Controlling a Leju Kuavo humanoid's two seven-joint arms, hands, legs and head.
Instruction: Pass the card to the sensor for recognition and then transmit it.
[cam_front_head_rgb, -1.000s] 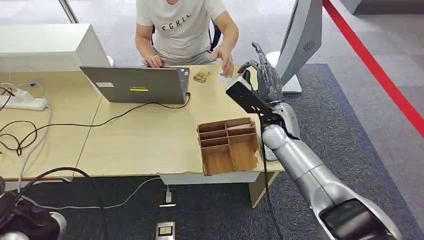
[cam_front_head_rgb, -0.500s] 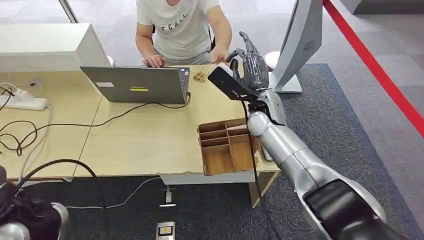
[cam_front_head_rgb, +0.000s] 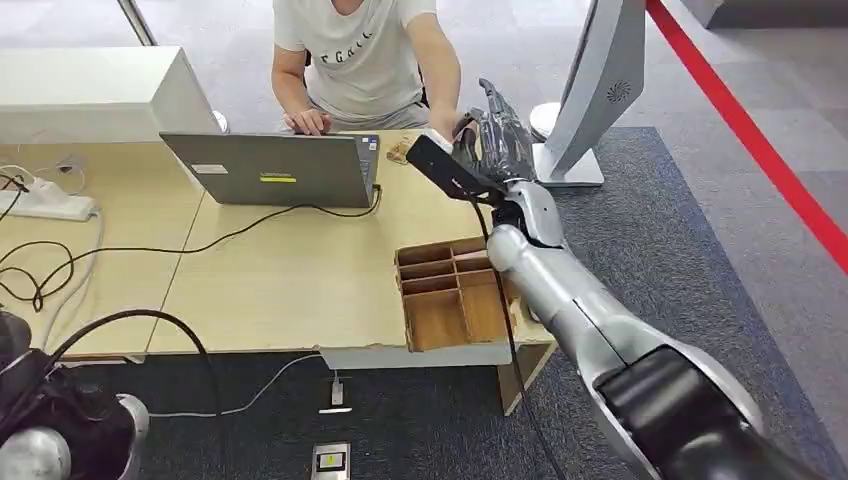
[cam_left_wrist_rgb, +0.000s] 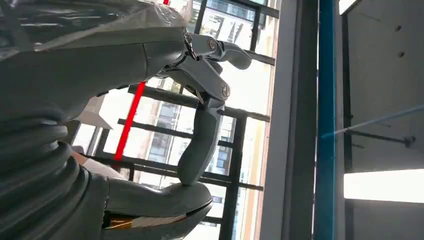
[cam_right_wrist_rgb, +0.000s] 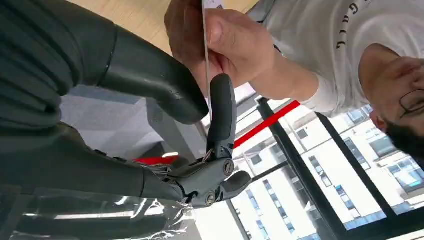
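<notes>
Pale wood table (cam_front_head_rgb: 280, 270), brown divided box (cam_front_head_rgb: 455, 292), grey laptop (cam_front_head_rgb: 268, 170) with yellow sticker, white T-shirt (cam_front_head_rgb: 362, 55) with dark lettering, red barrier belt (cam_front_head_rgb: 760, 140).

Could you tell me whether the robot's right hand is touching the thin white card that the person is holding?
Touching. In the right wrist view the thin white card runs edge-on between the right hand's thick grey thumb and a darker finger, while the person's hand also grips it.

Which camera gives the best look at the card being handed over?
The right wrist view: the card appears edge-on, pinched by the person's hand beside the right hand's fingers. In the head view the right hand hides it; the left wrist view faces elsewhere.
</notes>
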